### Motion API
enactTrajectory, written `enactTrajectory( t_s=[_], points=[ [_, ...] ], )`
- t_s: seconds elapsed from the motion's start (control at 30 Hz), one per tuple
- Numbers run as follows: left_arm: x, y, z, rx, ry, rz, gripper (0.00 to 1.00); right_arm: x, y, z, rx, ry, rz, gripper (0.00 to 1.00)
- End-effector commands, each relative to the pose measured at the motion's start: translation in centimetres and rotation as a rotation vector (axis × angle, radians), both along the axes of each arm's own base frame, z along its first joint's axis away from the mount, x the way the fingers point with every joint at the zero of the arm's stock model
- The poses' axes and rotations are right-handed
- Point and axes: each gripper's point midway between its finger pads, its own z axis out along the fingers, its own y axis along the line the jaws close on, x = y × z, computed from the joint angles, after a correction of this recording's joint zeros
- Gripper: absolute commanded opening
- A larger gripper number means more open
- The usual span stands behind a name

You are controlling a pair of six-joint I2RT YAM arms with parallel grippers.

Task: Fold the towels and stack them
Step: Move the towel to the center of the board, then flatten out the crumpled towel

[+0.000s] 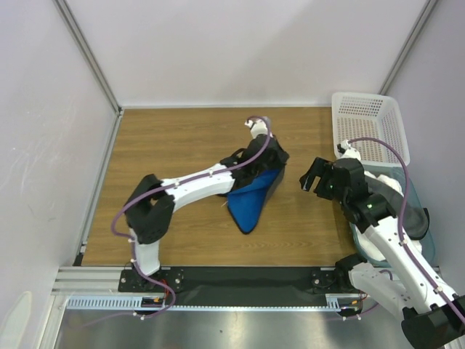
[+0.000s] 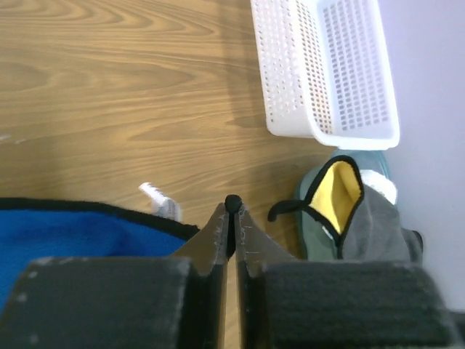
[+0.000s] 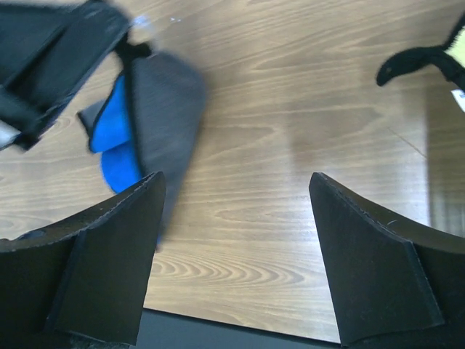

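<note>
– Blue towel (image 1: 254, 200), overhead?
– At the table (image 1: 174, 138) centre, clenched in the left gripper (image 1: 267, 166); right gripper (image 1: 311, 179) spread alongside.
– Left wrist?
– Hem is pinched shut.
– Right wrist?
– Jaws gaping; the hanging corner should be caught squarely.

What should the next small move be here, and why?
Probably bring the right gripper to the towel's hanging corner and close it there. The left gripper is shut on the towel's edge, the cloth drapes bunched rather than flat, and the right gripper is open, apart from it.
</note>
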Motion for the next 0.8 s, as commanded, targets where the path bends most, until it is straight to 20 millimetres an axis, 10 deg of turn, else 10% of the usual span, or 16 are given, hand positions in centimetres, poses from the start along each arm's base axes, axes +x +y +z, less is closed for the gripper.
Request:
enactTrajectory(
  t_s=[0.0,0.07,0.2,0.5,0.77],
  points=[
    [1.5,-1.4,0.7,0.030,-0.015,0.010,0.22,-0.5,-1.0,-0.5,-0.024,0.026,-0.030,0.86],
    [2.5,-1.6,0.9,0.094,-0.054,-0.002,0.59,-0.7,-0.7,-0.8,-0.020,0.041,-0.016,0.86],
    [3.9,0.9,3.5,0.159,-0.130,0.010,0.92,-0.4,-0.4,-1.4,-0.014,0.058,-0.009,0.86],
    [3.1,13.9,1.9,0.246,-0.102,0.051,0.95,0.9,2.7,-4.2,0.058,0.105,0.071,0.84],
    [-1.0,16.6,-5.6,0.410,-0.079,-0.133,0.87,2.6,4.2,-7.1,-0.051,0.157,0.078,0.82]
  ],
)
